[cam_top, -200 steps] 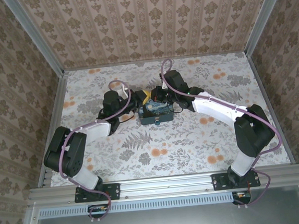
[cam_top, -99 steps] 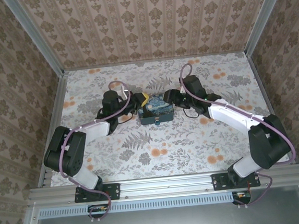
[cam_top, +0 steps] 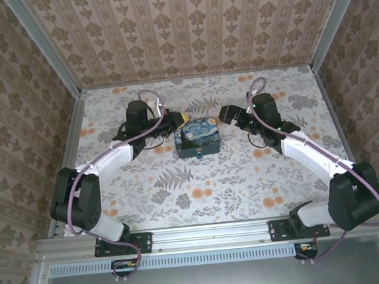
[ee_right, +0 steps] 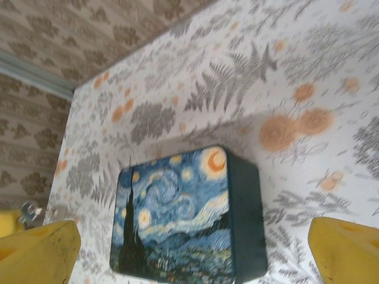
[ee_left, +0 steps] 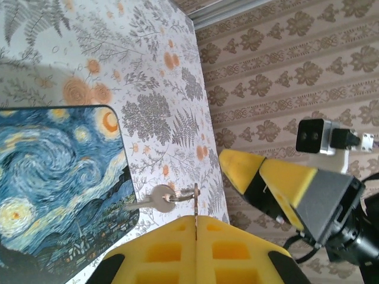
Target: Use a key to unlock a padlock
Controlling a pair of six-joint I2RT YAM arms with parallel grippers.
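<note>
1. Table [cam_top: 246, 177] has a floral cover, w/ patterned wallpaper walls [cam_top: 186, 29] on the left, right and far sides.
2. L fingers [ee_left: 160, 254]: yellow pads pressed flat together, only a thin seam between them.
3. At that seam they pinch a key, seen edge-on, with a second key on its ring. The second key's round silver head sits just off the fingertips. Its blade points toward the box lid, at the lid's edge; I can't tell if it touches.
4. Left gripper [cam_top: 179, 120] sits at the far-left corner of the blue swirl-painted box [cam_top: 197, 136], just beside it from my top cam.
5. L arm [cam_top: 105, 159] runs from its base at the table's near-left edge, up along the left side, then bends in toward the middle.
6. R fingers [ee_right: 41, 251]: spread wide, one yellow pad at each lower corner of the R wrist cam. The box lies on the table beyond the gap between them and they grip nothing.
7. Right gripper [cam_top: 230, 115] hangs off the box's far-right corner, apart from it.
8. R arm [cam_top: 310, 154] slants back to the near-right edge.
9. Box sits about mid-table, nearer the far edge, lid up.
10. Small fitting [cam_top: 199, 153] on the box's near wall is the padlock.
</note>
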